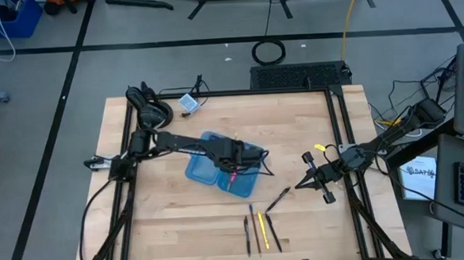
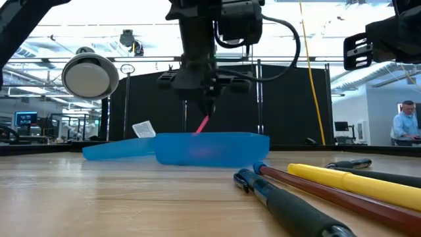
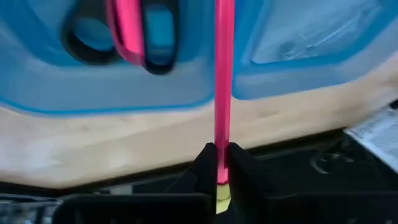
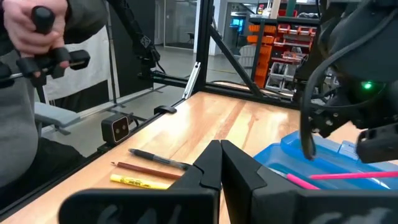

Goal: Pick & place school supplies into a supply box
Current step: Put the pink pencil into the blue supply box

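High view: left hand (image 1: pixel 234 171) hangs over the box (image 1: pixel 206 167), which lies open mid-table, clamped on a pink pen (image 1: pixel 232 178) that slants down into the near half. Judged: pen is held by its tail so the tip can be lowered into the tray. Right hand (image 1: pixel 312 178) waits at the table's right side, fingers pressed together, holding nothing. Four pens (image 1: pixel 260 232) lie side by side near the front edge; a fifth, dark pen (image 1: pixel 279 198) lies apart, between them and the right hand.

Low view: left hand (image 2: pixel 205 99) directly above the box (image 2: pixel 210 149); pink pen (image 2: pixel 200 125) tilted, lower end at or just inside the rim. Yellow pencil (image 2: pixel 355 184), red-brown pencil (image 2: pixel 329 196) and a dark-grip pen (image 2: pixel 289 204) in the foreground.

Left wrist view: fingers (image 3: pixel 239 171) pinch the pink pen (image 3: pixel 223 87) close to its end. Scissors (image 3: pixel 124 37) already lie in the box (image 3: pixel 124 87).

Right wrist view: right hand (image 4: pixel 220 163) shut, empty; pens (image 4: pixel 149 171) on the table beyond it.

Surface and room: pale wood-plank table (image 1: pixel 165 229) inside a black frame; open lab hall behind, a person (image 2: pixel 402 125) at the far right.
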`<state>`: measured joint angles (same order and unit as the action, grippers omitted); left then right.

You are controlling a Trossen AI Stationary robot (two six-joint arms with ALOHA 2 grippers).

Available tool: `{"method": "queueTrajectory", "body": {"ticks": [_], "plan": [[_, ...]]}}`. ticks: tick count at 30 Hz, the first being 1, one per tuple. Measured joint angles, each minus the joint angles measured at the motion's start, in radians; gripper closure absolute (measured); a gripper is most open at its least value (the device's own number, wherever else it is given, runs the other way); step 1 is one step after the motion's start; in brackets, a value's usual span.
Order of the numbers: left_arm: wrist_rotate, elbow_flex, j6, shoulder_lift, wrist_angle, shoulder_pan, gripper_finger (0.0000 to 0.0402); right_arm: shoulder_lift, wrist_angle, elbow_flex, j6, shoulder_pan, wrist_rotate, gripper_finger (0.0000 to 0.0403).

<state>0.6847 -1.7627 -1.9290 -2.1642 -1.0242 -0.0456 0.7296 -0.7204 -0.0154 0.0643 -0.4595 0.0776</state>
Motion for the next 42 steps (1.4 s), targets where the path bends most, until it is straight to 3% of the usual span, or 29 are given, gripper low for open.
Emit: {"method": "queueTrajectory", "body": {"ticks": [4,9,18,23,30,37,42], "plan": [[-0.046,0.002,-0.047,0.000,0.058,-0.023,0.0392,0.000,0.000,0.000,0.000,0.000,0.000,0.0403],[-0.123,0.002,-0.058,0.000,0.093,-0.054,0.0375,0.000,-0.004,0.000,0.000,0.000,0.000,0.0403],[-0.276,0.002,0.013,-0.004,0.109,-0.065,0.0389,0.000,-0.005,0.000,0.000,0.000,0.000,0.0403],[-0.318,0.002,0.019,-0.029,0.119,-0.048,0.0371,0.000,-0.008,0.000,0.000,0.000,0.000,0.0403],[-0.354,0.003,0.038,-0.072,0.147,-0.021,0.0393,0.000,-0.004,0.000,0.001,0.000,0.000,0.0403],[-0.328,0.003,0.073,-0.076,0.147,-0.022,0.0318,0.000,-0.001,0.000,0.000,0.000,0.000,0.0403],[-0.254,0.003,0.101,-0.076,0.146,-0.039,0.0277,0.000,-0.006,0.000,-0.018,0.000,0.000,0.0403]]}}
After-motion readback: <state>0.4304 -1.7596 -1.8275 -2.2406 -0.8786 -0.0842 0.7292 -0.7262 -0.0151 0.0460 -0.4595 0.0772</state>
